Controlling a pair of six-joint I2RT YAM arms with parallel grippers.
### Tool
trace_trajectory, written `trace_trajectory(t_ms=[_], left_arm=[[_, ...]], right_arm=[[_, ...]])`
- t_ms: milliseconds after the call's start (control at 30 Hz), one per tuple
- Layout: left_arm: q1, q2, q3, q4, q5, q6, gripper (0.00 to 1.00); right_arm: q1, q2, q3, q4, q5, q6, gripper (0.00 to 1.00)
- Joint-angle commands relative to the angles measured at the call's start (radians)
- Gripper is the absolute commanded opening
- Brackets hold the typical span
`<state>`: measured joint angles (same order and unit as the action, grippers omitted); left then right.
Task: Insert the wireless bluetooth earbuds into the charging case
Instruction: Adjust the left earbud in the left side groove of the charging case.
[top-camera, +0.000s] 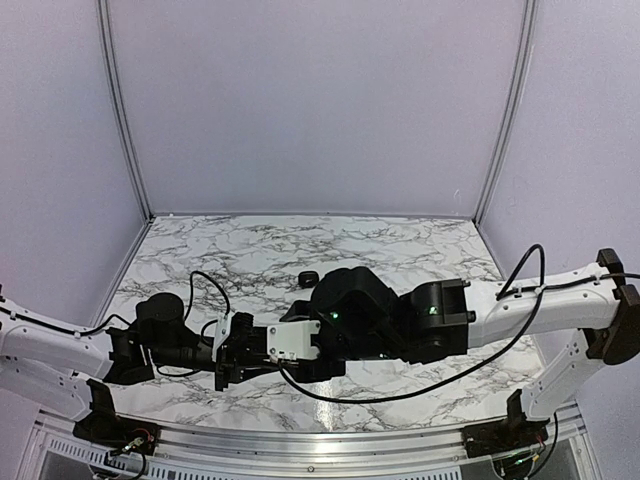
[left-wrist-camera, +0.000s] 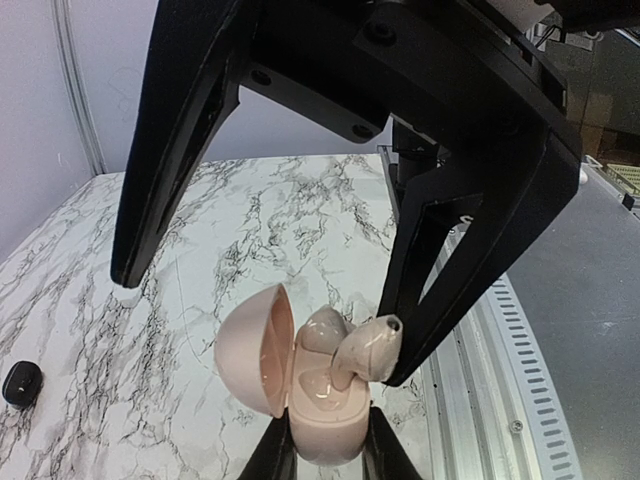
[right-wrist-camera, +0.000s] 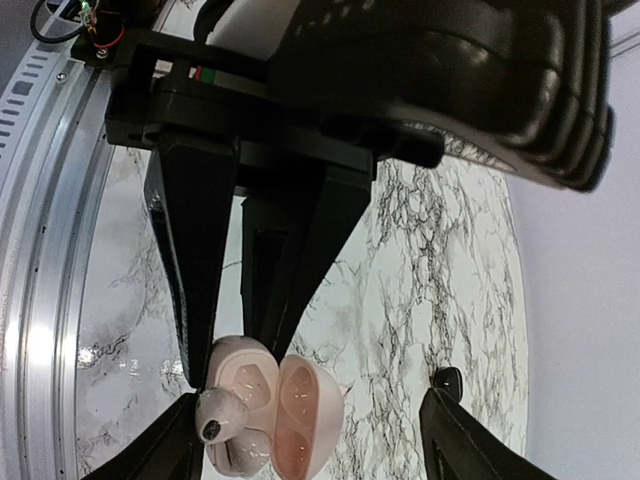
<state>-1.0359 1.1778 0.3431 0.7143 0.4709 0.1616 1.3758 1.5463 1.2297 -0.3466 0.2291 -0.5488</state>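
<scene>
Pink open charging case (left-wrist-camera: 318, 428), one pink earbud (left-wrist-camera: 366, 348) aslant in a well.

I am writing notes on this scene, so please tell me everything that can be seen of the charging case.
The charging case is a small, rounded, pale pink shell, smooth plastic by its look. It is open, the lid swung back on its hinge, the moulded inside showing. The left gripper is shut on its base and holds it upright over the marble table. A pale pink earbud leans in it, not seated.
</scene>
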Motion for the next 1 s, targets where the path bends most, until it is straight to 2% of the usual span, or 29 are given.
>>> trace_trajectory(t_ms=[0, 700, 967], left_arm=[[-0.004, 0.005, 0.023, 0.05, 0.022, 0.009, 0.0], [-0.004, 0.002, 0.027, 0.05, 0.025, 0.015, 0.0], [-0.004, -0.003, 0.026, 0.05, 0.025, 0.017, 0.0]], right_arm=[[-0.012, 0.014, 0.046, 0.029, 0.002, -0.002, 0.74], [-0.071, 0.02, 0.051, 0.05, -0.096, 0.066, 0.73], [-0.1, -0.026, -0.007, 0.093, -0.209, 0.108, 0.74]])
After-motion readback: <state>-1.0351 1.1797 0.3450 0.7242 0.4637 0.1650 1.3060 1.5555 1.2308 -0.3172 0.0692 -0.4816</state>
